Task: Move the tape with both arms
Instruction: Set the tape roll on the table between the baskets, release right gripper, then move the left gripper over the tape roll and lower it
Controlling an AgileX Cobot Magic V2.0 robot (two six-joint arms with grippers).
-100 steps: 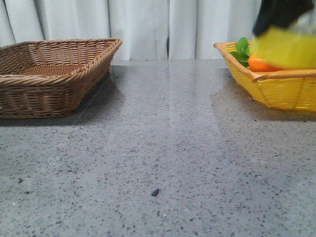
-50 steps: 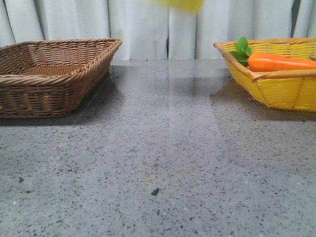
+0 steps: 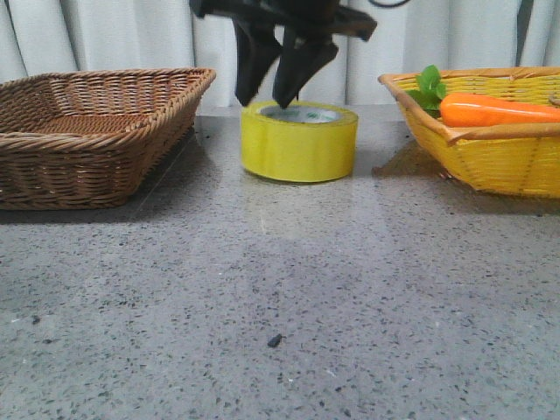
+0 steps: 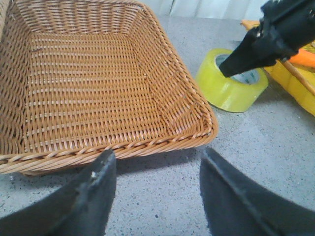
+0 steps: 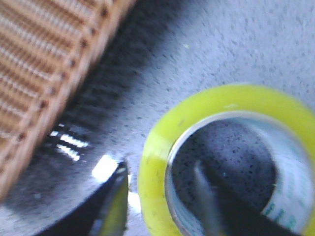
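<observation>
The yellow tape [image 3: 297,144] lies flat on the grey table between the two baskets, white core facing up. My right gripper [image 3: 265,101] hangs just above its left wall, open. In the right wrist view one finger [image 5: 114,206] is outside the tape [image 5: 156,167] and the other is inside the core, with a gap beside the wall. My left gripper [image 4: 155,167] is open and empty, low over the table in front of the brown basket. The tape [image 4: 231,86] and a right finger [image 4: 246,51] also show in the left wrist view.
An empty brown wicker basket [image 3: 105,131] stands at the left, also in the left wrist view [image 4: 162,98]. A yellow basket [image 3: 490,162] at the right holds an orange carrot [image 3: 490,111] with green leaves. A small dark speck [image 3: 275,340] lies on the near table.
The tape was lifted from the yellow basket, carried left out of the top of the view, and now stands on the table. The right gripper has come down with it and opened.
</observation>
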